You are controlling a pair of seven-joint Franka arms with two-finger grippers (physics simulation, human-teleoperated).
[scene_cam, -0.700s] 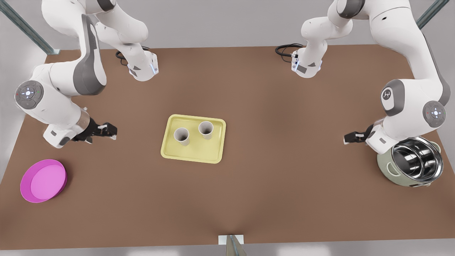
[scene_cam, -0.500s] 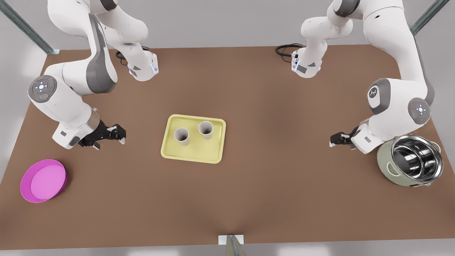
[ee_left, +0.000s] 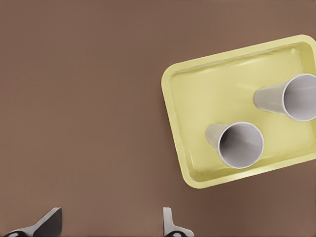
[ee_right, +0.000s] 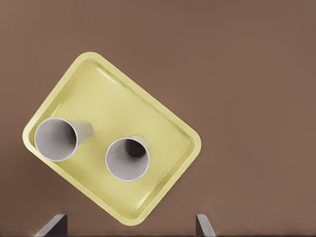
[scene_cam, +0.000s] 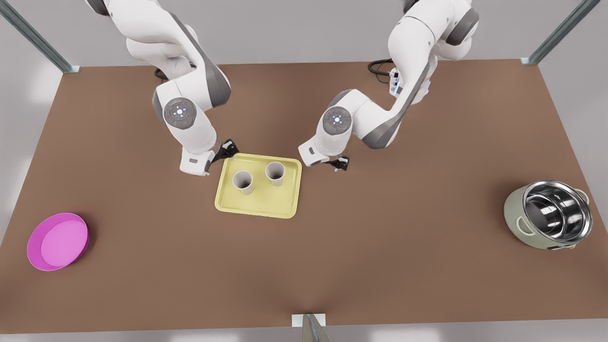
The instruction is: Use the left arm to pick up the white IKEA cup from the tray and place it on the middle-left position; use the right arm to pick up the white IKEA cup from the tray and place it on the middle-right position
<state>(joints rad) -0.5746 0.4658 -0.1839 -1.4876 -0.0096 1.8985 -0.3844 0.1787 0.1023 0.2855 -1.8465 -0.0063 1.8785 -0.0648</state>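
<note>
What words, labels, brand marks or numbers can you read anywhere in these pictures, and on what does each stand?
None can be read: the two white cups, yellow tray, magenta dish and steel pot are all plain.
The arm joints carry small coloured lights, no lettering.

It was a simulated robot test bench: a bare brown rectangular tabletop (scene_cam: 380, 247) framed by grey metal corner struts (scene_cam: 33, 38) and plain grey walls, with two white Franka arms (scene_cam: 190, 118) mounted at its far edge.
</note>
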